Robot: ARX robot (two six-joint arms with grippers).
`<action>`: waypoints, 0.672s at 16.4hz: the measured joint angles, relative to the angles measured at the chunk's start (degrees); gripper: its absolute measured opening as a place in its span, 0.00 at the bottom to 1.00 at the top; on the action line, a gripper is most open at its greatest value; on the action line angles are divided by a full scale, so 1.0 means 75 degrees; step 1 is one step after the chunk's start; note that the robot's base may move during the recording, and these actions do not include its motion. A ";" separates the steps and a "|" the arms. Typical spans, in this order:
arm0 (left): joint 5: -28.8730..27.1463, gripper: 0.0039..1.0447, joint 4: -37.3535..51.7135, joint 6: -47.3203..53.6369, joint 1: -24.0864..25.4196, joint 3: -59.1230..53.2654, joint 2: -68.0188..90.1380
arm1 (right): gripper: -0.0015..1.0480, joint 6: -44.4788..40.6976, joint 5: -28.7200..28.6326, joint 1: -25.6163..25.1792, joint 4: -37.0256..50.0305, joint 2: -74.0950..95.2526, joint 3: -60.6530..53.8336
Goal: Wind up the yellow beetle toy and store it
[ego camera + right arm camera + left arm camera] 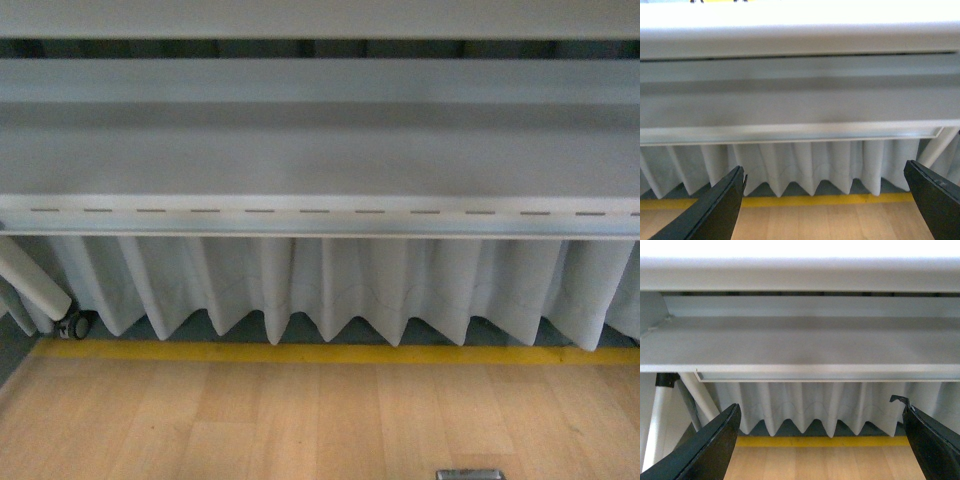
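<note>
My left pincer (817,405) stood wide open, its two black fingers (705,450) spread to the edges of the left wrist view with nothing between them. My right pincer (825,167) gaped just as wide, its black fingers (710,210) far apart and gripping nothing. Beyond both pairs of fingers lay a light wooden plank floor (825,465), crossed by a yellow strip of tape (815,441). Behind the tape hung a white pleated cloth skirt (805,407), its hem falling in zigzag points close to the floor. Over the skirt ran the pale grey metal frame of a table (800,347), seen from low down in all three views. In the front view a row of short dark dashes marked its lower rail. White tubular legs (695,395) slanted down on my left side, and in the front view one such tube ended by a small black castor wheel (75,325) near the tape. I could not tell where the yellow beetle toy was. Only a thin yellow sliver (720,1) showed at the edge of the right wrist view, beyond the bright table top, too small to identify.
</note>
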 joint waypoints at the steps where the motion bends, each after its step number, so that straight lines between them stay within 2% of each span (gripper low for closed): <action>1: 0.0000 0.94 0.0009 0.0000 0.0000 0.0000 0.0000 | 0.94 0.0000 0.0006 0.0000 0.0000 0.0000 0.0000; 11: -0.0003 0.94 0.0012 -0.0012 0.0000 0.0000 0.0000 | 0.94 -0.0003 -0.0006 0.0000 -0.0003 0.0003 0.0000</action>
